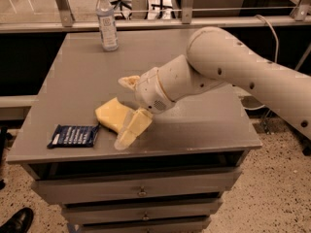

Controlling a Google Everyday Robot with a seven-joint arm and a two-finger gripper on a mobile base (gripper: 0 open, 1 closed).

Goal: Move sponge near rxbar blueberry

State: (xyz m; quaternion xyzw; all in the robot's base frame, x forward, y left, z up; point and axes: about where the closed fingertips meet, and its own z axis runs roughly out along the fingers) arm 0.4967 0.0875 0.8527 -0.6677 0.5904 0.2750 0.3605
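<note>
The pale yellow sponge (112,113) lies on the grey table top (194,130) near its front left, its left corner almost touching the dark navy rxbar blueberry (74,136), which lies flat by the front left edge. My gripper (121,112) reaches in from the right and is open around the sponge. One yellowish finger (130,128) lies in front of the sponge, the other finger (128,81) is behind it. The sponge looks at rest on the table.
A clear plastic water bottle (107,20) stands upright at the table's back left. My white arm (228,67) spans the right half of the table. Drawers (141,192) sit below the front edge. A black shoe (17,221) is on the floor at bottom left.
</note>
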